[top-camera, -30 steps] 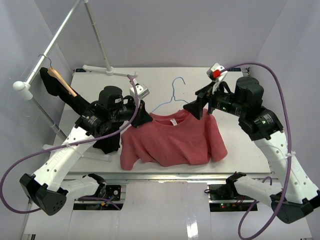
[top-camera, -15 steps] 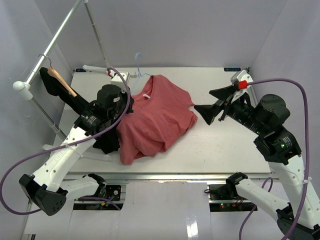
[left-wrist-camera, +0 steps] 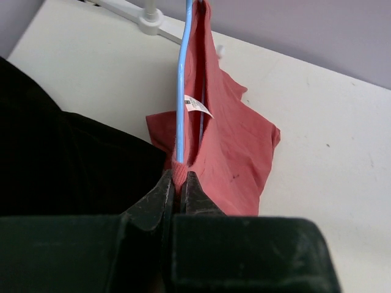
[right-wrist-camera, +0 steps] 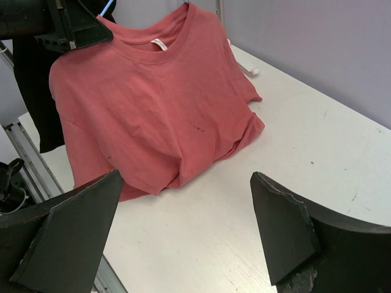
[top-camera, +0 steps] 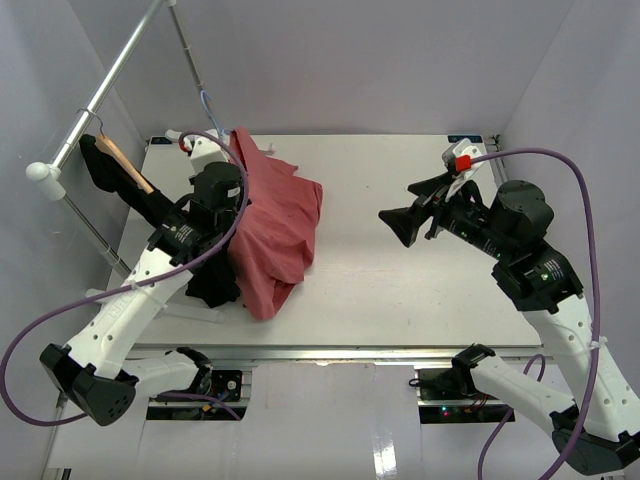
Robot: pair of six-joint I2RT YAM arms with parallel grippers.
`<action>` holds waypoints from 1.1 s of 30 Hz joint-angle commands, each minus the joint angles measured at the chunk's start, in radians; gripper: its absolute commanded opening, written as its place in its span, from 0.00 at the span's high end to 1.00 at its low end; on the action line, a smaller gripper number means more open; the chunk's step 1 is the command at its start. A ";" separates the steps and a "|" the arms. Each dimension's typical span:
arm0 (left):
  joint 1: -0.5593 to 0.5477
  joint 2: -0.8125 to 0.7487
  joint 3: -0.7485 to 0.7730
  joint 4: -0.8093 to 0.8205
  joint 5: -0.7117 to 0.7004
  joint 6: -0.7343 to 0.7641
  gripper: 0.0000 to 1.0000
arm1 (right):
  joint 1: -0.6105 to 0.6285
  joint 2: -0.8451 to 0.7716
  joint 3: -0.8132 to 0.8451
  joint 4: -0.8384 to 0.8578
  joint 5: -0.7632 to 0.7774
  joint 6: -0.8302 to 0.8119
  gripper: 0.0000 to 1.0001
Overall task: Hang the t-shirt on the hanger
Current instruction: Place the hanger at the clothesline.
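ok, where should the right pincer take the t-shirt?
Likely the bunched lower hem of the t-shirt, approached from the right, low over the table: it hangs from the hanger in the left pincer, facing the open right pincer.

Lab robot cell, not a home. Bare white table (top-camera: 400, 290) boxed in by plain pale walls (top-camera: 400, 60). Left arm (top-camera: 130, 300) and right arm (top-camera: 570, 330) bolted at 6 o'clock, loose purple cable (top-camera: 540, 152), exposed electronics (top-camera: 450, 385). White clothes rail (top-camera: 105, 80) at 10 o'clock.
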 commanded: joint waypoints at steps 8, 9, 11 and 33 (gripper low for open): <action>0.001 0.083 0.149 0.025 -0.335 -0.040 1.00 | 0.000 0.043 -0.006 0.072 -0.016 0.013 0.08; 0.001 0.093 0.161 0.025 -0.350 -0.037 1.00 | 0.000 0.047 -0.006 0.072 -0.016 0.013 0.08; 0.001 0.109 0.175 0.026 -0.374 -0.040 1.00 | 0.000 0.051 -0.008 0.072 -0.015 0.012 0.08; 0.001 0.153 0.314 0.148 -0.549 0.183 1.00 | 0.000 0.058 -0.008 0.063 -0.025 -0.022 0.07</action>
